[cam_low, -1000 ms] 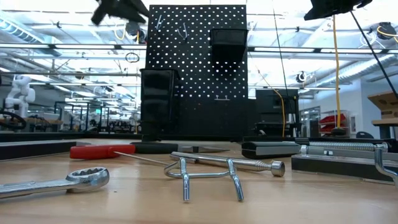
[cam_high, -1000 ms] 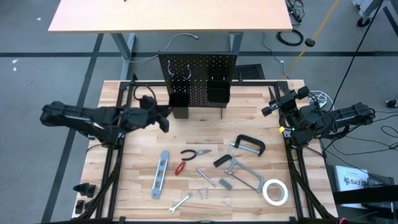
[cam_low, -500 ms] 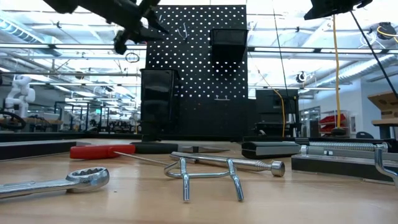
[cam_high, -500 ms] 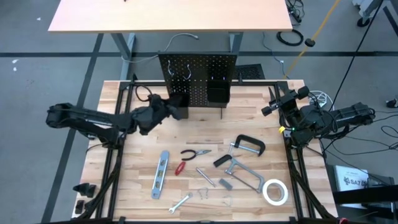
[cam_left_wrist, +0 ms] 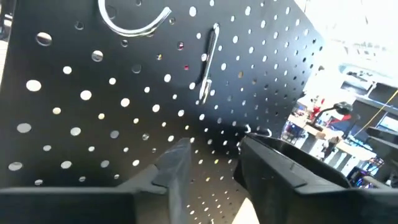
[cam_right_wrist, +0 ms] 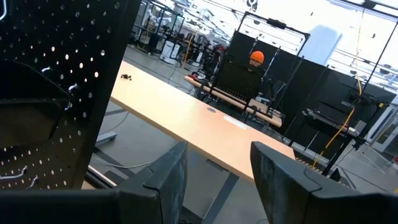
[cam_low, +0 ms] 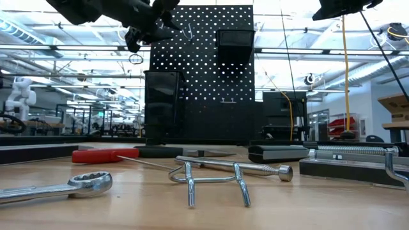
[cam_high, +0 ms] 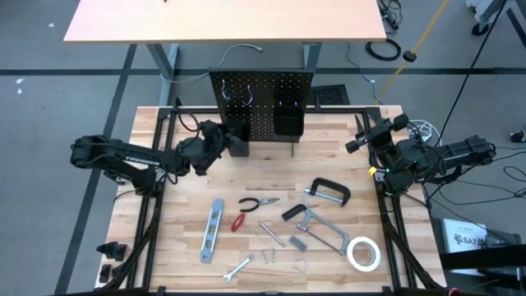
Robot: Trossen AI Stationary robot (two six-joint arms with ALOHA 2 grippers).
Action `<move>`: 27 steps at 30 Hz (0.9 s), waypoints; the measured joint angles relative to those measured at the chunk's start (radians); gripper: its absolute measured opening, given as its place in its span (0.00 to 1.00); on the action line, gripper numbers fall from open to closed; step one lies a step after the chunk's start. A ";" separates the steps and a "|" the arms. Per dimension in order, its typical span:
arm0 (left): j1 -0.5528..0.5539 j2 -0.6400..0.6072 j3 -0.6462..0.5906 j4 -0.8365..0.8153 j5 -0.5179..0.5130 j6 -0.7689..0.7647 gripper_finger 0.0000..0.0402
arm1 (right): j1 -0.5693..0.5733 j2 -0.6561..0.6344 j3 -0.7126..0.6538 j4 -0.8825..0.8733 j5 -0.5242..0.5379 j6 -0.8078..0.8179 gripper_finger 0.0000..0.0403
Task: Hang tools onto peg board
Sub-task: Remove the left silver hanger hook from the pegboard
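Left hand (cam_left_wrist: 208, 174), fingers parted and empty, faces the peg board (cam_left_wrist: 124, 112) just below a silver hook (cam_left_wrist: 208, 62). Overhead, tools (cam_high: 279, 226) lie on the worktop (cam_high: 189, 189); right hand (cam_high: 362, 140) waits parted, empty.

Behind the work table we see a second table with a pale tan top (cam_high: 222, 20), standing on a grey floor (cam_high: 49, 90) marked with dark tape lines. A coiled black cable (cam_high: 383, 49) lies on that floor near the tan table's far right corner, and a yellow cord (cam_high: 419, 37) runs diagonally past it. Looking across the room, we see bright ceiling lights (cam_low: 57, 51), a white robot figure (cam_low: 18, 96) far off at the left, and cardboard boxes (cam_low: 395, 108) at the right edge.
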 joint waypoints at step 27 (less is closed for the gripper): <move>-0.081 0.130 0.291 -0.455 -0.382 0.119 0.52 | 0.000 0.018 0.000 -0.053 -0.026 0.034 0.41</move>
